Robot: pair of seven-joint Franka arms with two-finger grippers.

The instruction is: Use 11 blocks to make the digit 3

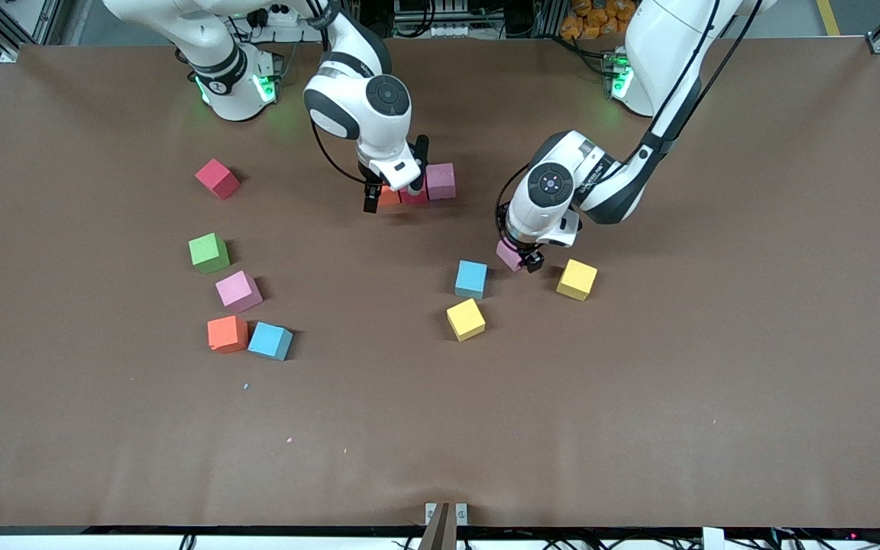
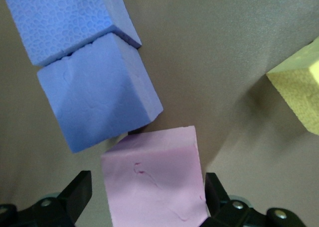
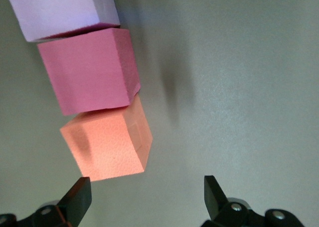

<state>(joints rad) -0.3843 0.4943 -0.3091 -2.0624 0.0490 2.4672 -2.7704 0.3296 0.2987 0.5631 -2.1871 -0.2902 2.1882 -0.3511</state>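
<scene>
Three cubes form a row on the table [image 1: 638, 428]: an orange block [image 3: 109, 145], a deep pink block [image 3: 87, 70] and a pale pink block [image 1: 441, 180], each touching the next. My right gripper [image 1: 393, 183] hangs over the orange end of that row, jaws apart, holding nothing. Nearer the front camera than the row, my left gripper [image 1: 520, 258] straddles another pink block [image 2: 154, 179] with jaws spread wide, beside a blue block [image 1: 471, 279] and two yellow blocks [image 1: 577, 279].
</scene>
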